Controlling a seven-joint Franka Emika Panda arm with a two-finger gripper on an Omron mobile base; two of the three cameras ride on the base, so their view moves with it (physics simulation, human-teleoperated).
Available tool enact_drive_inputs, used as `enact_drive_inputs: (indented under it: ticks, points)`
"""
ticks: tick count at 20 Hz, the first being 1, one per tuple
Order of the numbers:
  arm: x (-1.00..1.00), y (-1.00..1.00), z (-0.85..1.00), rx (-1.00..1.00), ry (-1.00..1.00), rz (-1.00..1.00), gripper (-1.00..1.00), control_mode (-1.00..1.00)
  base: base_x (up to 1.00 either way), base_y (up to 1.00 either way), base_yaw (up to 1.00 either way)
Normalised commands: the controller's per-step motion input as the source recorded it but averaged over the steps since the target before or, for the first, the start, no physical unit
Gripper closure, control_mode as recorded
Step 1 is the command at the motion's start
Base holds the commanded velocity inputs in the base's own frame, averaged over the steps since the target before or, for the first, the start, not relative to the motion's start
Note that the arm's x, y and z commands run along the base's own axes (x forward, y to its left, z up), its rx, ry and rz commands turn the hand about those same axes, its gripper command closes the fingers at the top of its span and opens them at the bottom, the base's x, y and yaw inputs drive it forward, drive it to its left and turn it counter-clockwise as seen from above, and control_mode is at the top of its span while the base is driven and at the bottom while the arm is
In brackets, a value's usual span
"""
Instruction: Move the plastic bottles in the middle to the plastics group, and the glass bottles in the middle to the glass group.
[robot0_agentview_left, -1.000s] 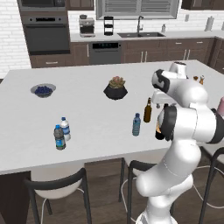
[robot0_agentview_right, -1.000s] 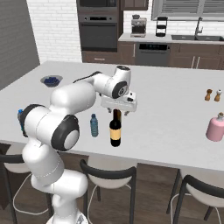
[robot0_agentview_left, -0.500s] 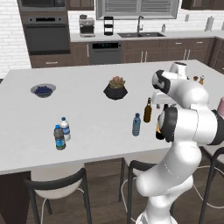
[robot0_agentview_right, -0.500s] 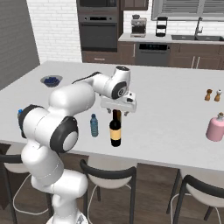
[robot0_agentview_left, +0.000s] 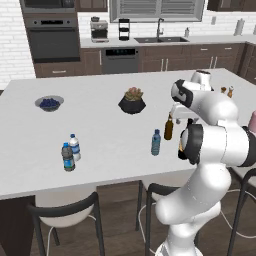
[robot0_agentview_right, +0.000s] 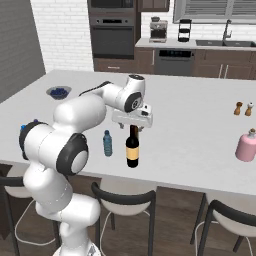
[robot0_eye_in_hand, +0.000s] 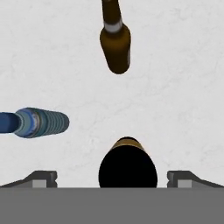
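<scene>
Water bottle (robot0_agentview_right: 107, 143) left of labelled bottle (robot0_agentview_right: 132, 146) on counter (robot0_agentview_right: 200, 135), plain bottle (robot0_agentview_left: 169, 127) behind them, end effector (robot0_agentview_right: 132, 121) above labelled bottle.

We find the lighting even and bright across both base views, with no single visible source. The white counter (robot0_agentview_right: 200, 150) shows no glare, and shadows beneath the bottles are faint to absent. Both base views are soft and low in detail; small far objects blur. In the hand view the labelled brown bottle (robot0_eye_in_hand: 127, 162) reads as a near-black mass, and the light-blue bottle (robot0_eye_in_hand: 37, 123) and plain brown bottle (robot0_eye_in_hand: 116, 43) splay outward towards the edges, showing strong perspective stretch.
</scene>
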Motion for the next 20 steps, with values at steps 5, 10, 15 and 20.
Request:
enact_drive_inputs:
  ticks: [5, 10, 15, 20]
  points:
    - [-0.03, -0.04, 0.0, -0.03, 0.0, 0.0, -1.0, -1.0, 0.0, 0.0, 0.0]
    - [-0.1, -0.15, 0.0, -0.02, 0.0, 0.0, -1.0, -1.0, 0.0, 0.0, 0.0]
    - [-0.1, -0.01, 0.0, -0.04, 0.0, -0.04, -1.0, -1.0, 0.0, 0.0, 0.0]
    - [-0.01, 0.09, -0.05, -0.02, 0.0, -0.02, -1.0, -1.0, 0.0, 0.0, 0.0]
